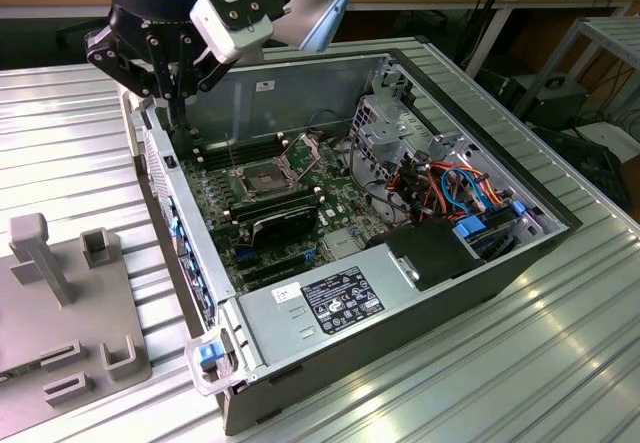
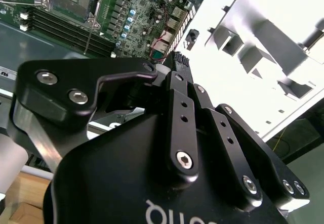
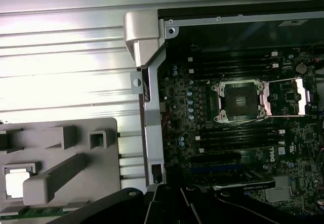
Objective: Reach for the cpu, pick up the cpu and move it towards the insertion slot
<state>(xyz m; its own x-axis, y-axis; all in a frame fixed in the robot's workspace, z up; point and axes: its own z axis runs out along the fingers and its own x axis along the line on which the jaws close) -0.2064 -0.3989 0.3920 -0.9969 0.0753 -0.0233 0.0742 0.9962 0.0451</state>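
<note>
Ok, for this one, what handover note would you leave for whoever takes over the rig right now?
Gripper: over the computer case's edge on the exterior view's left; I can't tell whether it is open or shut.
Cpu: the pale square seated in a recess of the grey fixture beside the case.
Insertion slot: inside the case, metal frame flipped open, centre dark.
Done: nothing picked up yet.
Left: reach the cpu, grasp it, carry it toward the slot.

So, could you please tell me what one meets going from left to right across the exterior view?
The grey holder tray → insertion slot → silver drive cage → orange and blue cables.
</note>
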